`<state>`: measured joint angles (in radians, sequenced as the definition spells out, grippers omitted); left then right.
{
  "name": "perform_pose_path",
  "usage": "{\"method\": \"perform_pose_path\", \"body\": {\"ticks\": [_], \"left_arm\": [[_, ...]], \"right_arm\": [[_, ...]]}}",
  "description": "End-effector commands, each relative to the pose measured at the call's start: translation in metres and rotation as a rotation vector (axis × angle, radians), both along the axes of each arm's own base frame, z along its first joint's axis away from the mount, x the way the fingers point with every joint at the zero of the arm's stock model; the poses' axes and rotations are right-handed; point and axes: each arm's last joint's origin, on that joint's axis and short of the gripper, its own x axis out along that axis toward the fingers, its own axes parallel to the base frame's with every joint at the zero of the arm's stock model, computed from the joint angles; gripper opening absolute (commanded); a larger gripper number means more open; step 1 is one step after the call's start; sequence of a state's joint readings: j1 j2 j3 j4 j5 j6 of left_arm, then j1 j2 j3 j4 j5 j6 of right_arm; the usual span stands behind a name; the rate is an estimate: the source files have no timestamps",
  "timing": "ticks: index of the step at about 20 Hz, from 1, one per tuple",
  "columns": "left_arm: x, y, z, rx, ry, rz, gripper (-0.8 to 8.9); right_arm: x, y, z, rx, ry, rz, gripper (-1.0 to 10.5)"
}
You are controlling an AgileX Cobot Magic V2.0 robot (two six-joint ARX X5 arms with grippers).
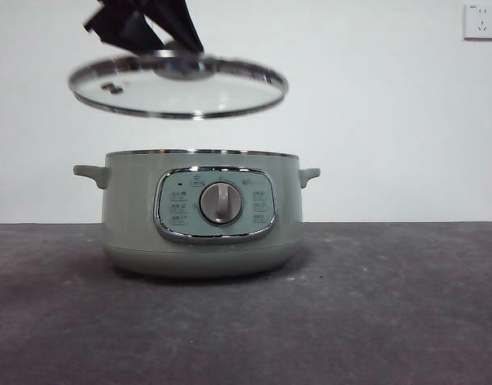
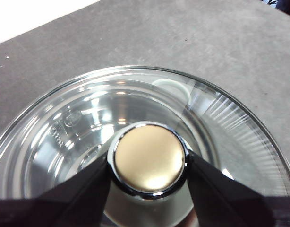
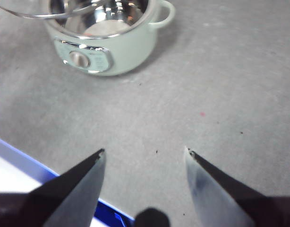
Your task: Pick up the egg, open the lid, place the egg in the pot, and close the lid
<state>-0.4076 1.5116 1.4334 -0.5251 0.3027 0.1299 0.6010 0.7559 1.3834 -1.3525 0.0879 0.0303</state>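
A plain white wall (image 1: 390, 120) fills the upper half of the front view, evenly lit with no strong shadows. A white electrical wall socket (image 1: 479, 21) sits in the upper right corner of the frame. Below, a dark grey table surface (image 1: 390, 305), matte and faintly speckled, spans the whole lower half, meeting the wall along a straight horizontal line.

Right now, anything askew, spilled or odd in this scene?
Nothing spilled or damaged. The lid hangs slightly tilted above the pot, held by its knob in the left gripper. One oddity: the right gripper is open and empty, and no egg shows in any view.
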Motion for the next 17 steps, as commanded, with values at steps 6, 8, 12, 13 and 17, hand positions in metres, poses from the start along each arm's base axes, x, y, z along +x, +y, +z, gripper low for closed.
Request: {"method": "perform_pose_path", "body": {"ticks": [6,8,12,13,17], "left_arm": [[0.032,-0.015,-0.020,-0.006,-0.065,0.015,-0.07],[0.037,-0.018,-0.029,0.009,-0.044,0.023,-0.07],[0.043,-0.023,-0.039,0.017,-0.031,0.018,-0.07],[0.044,-0.025,-0.040,0.014,-0.037,0.016,-0.07],[0.045,-0.029,-0.038,0.000,-0.067,0.007,-0.07]], "right_arm": [[-0.016,-0.012,-0.002,0.045,-0.012,-0.041,2.8],[-0.017,-0.012,-0.002,0.046,-0.015,-0.041,2.8],[-0.017,-0.012,-0.002,0.046,-0.014,-0.041,2.8],[-0.017,-0.012,-0.002,0.046,-0.014,-0.041,2.8],[-0.017,-0.012,-0.002,0.050,-0.012,-0.045,2.8]]}}
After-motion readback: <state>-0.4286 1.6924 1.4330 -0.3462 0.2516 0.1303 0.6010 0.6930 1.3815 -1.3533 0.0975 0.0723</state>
